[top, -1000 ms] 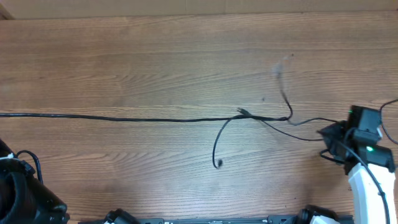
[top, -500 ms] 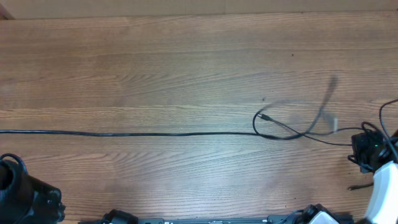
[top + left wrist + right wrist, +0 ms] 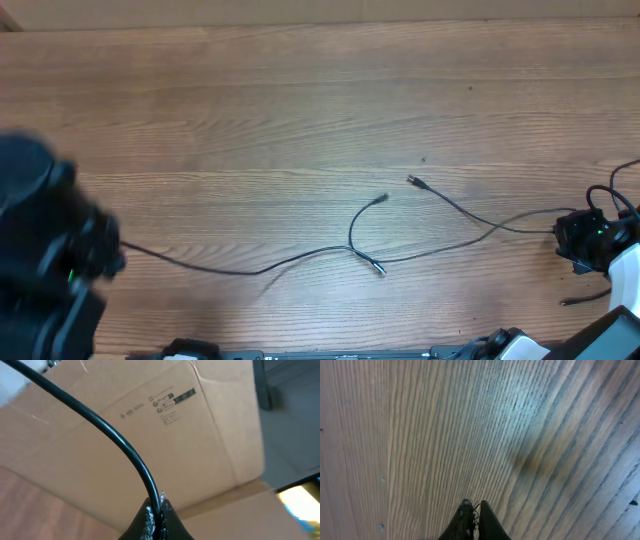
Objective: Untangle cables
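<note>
LOOSE ENDS: At 9 o'clock on the wooden counter (image 3: 300, 100), the left end effector (image 3: 156, 512) is clamped tight on one of the thin black cables (image 3: 260, 270). Its arm is a dark blur from overhead. Its wrist camera shows the cord rising from the closed tips against a printed cardboard box (image 3: 200, 435). From that grip the cord sags across the boards to just below centre, toward 5 o'clock, where it meets a second strand. There a black plug end (image 3: 384, 198) curls up toward 12 o'clock and a silvery plug end (image 3: 379, 267) lies just under the crossing. Further right a third plug end (image 3: 412, 180) lies apart, and its cord slants toward 4 o'clock and crosses another strand. Both strands run into the right end effector (image 3: 474, 514) at 3 o'clock, whose tips are pressed together, apparently pinching them.

The job looks partly done. The cords are drawn out in a loose line rather than bunched, and all three plug ends lie free. Two crossings remain, one near centre and one to its right, so no cord lies on its own yet.

Whether those crossings are knots or plain overlaps cannot be told, nor can the number of separate cords be counted with certainty. The left tips are lost in blur from above, the strand held on the right is barely visible against the wood grain, and the right arm is cut off by the frame edge
</note>
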